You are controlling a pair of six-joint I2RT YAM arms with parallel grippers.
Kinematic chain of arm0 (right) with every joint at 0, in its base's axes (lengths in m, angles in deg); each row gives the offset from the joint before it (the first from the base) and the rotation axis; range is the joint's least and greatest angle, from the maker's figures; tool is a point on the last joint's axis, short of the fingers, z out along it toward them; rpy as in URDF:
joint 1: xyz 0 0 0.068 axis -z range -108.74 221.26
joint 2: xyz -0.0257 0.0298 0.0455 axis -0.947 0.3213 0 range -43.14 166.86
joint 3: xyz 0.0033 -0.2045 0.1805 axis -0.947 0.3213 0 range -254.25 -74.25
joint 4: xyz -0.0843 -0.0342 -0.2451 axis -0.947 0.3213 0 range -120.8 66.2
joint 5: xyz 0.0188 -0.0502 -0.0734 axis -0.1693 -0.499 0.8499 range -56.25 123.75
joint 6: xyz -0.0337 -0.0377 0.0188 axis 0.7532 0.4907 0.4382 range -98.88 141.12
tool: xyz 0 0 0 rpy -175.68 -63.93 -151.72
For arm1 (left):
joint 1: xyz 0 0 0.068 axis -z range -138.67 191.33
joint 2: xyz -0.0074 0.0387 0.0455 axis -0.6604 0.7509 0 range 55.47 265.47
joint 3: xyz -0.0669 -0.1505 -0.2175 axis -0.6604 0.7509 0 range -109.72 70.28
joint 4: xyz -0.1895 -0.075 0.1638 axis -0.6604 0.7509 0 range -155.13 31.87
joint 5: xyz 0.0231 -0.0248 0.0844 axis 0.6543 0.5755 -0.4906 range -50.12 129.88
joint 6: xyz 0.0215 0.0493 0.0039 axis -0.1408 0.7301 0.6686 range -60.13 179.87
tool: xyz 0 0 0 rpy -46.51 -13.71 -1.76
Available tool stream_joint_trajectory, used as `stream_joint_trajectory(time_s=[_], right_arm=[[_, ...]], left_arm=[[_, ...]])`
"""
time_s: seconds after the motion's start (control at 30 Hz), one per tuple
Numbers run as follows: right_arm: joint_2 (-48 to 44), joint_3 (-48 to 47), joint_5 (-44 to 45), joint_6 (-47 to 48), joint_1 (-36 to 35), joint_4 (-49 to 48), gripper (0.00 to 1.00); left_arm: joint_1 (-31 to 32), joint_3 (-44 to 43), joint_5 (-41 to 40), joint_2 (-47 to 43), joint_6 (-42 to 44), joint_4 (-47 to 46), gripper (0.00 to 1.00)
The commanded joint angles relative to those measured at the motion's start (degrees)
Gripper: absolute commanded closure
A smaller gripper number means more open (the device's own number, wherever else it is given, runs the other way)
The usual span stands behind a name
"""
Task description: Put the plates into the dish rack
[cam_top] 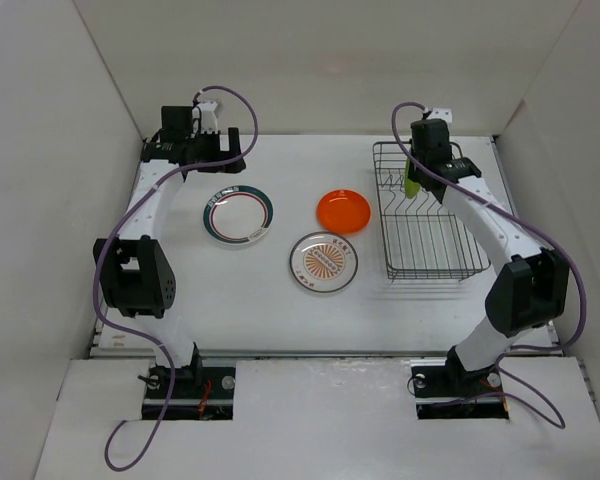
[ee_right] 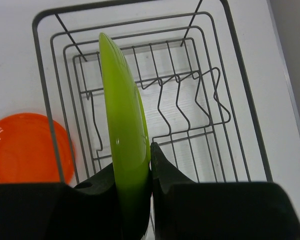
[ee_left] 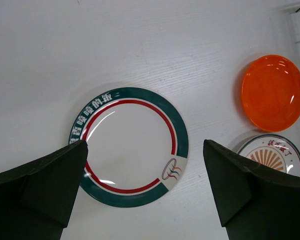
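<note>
from the top camera, we saw the left gripper (cam_top: 230, 160) hanging over the far left of the table (cam_top: 280, 320), just past the far edge of the ringed plate (cam_top: 239, 215), which lay flat with its green-and-red rim facing up. the orange plate (cam_top: 343, 210) lay flat near the table's middle. the sunburst plate (cam_top: 324, 262) lay just nearer to the arm bases, close to the orange plate but apart from it. the dish rack (cam_top: 386, 220) stood on the right side of the table, beside the orange plate. the right gripper (cam_top: 416, 170) hung over the rack's far left corner with the lime-green plate (cam_top: 410, 185) in it, seen only as a thin bright sliver. in the left wrist view, the two dark fingers (ee_left: 45, 185) stood wide apart at the bottom corners and held nothing, with the ringed plate lying on the table between and beyond them. the orange plate and part of the sunburst plate showed at the right. in the right wrist view, the fingers (ee_right: 180, 195) were clamped on the near edge of the lime-green plate, which was held edge-on to the camera over the left part of the rack, left of the zigzag divider prongs. we could not tell whether the plate's far edge touched the wires. a piece of the orange plate showed outside the rack's left wall.
</note>
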Motion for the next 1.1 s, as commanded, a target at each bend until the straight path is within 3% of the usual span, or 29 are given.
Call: stream_joint_trajectory(time_s=[0.0,0.5,0.63,0.87,1.07], right_arm=[[-0.1,0.2,-0.4,3.5,0.4,-4.6,1.0],[6.8,0.7,-5.0,4.6,2.0,-7.4,0.99],[8.3,-0.5,-5.6,4.6,2.6,-6.7,0.43],[8.9,-5.5,-4.8,4.6,2.6,-5.5,0.4],[2.1,-7.7,6.0,2.2,0.1,0.3,0.27]], left_arm=[[0.2,0.5,-0.3,-3.2,1.7,-0.4,0.0],[2.5,-1.6,0.8,-3.7,2.2,1.9,0.0],[7.5,-5.6,-0.3,-1.0,3.5,3.9,0.0],[11.0,-15.9,3.7,8.0,2.8,5.6,0.0],[12.7,-25.1,11.9,20.4,3.4,4.9,0.0]])
